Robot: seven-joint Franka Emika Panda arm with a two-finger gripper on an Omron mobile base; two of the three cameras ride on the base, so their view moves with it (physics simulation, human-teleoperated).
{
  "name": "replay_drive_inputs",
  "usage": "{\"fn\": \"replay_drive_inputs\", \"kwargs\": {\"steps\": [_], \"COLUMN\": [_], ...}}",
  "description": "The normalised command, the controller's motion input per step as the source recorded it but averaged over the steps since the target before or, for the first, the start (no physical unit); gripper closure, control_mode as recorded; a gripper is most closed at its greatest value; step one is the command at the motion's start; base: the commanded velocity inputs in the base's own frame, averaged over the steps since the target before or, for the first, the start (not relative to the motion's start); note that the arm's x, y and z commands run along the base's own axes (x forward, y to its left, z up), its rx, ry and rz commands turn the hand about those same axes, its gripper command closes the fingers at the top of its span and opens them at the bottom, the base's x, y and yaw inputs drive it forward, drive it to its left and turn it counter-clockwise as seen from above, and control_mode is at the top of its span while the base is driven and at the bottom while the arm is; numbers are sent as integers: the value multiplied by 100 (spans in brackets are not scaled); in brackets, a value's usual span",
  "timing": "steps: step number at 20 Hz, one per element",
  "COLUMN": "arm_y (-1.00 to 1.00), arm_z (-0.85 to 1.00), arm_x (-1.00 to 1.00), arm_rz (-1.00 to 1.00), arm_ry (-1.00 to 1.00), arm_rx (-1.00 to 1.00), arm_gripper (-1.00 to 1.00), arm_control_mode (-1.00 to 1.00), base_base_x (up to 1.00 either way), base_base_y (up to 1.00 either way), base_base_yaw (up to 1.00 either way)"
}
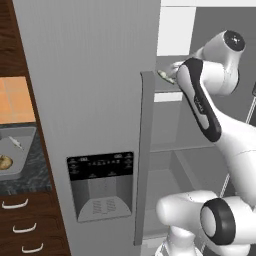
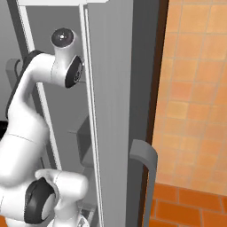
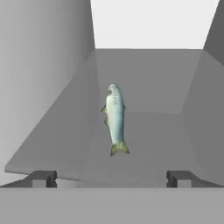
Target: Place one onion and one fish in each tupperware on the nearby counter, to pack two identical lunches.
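Fish (image 3: 115,118) is seen lying on a grey fridge shelf (image 3: 148,140), centred beyond the gripper (image 3: 111,178), whose jaws are spread wide and empty. One tupperware (image 1: 22,150) on the counter (image 1: 35,177), far left, apparently holds an onion (image 1: 5,162).

A tall grey refrigerator door (image 1: 90,100) with a black dispenser panel (image 1: 100,165) is standing closed, its long grey handle (image 1: 145,155) running vertically. Orange square wall tiles (image 2: 195,88) are showing beside it, over darker orange floor tiles (image 2: 186,208).
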Motion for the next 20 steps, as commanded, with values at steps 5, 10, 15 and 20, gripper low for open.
{"fn": "replay_drive_inputs", "kwargs": {"steps": [5,10,15,20], "arm_y": [1,0,0,1], "arm_z": [-69,-35,-18,-84], "arm_x": [100,100,99,10], "arm_rz": [13,6,0,0], "arm_ry": [13,1,0,4], "arm_rx": [0,0,-1,-14], "arm_gripper": [-100,-100,-100,100], "arm_control_mode": [-100,-100,-100,-100], "base_base_x": [0,0,0,0], "base_base_y": [0,0,0,0], "base_base_yaw": [0,0,0,0]}}
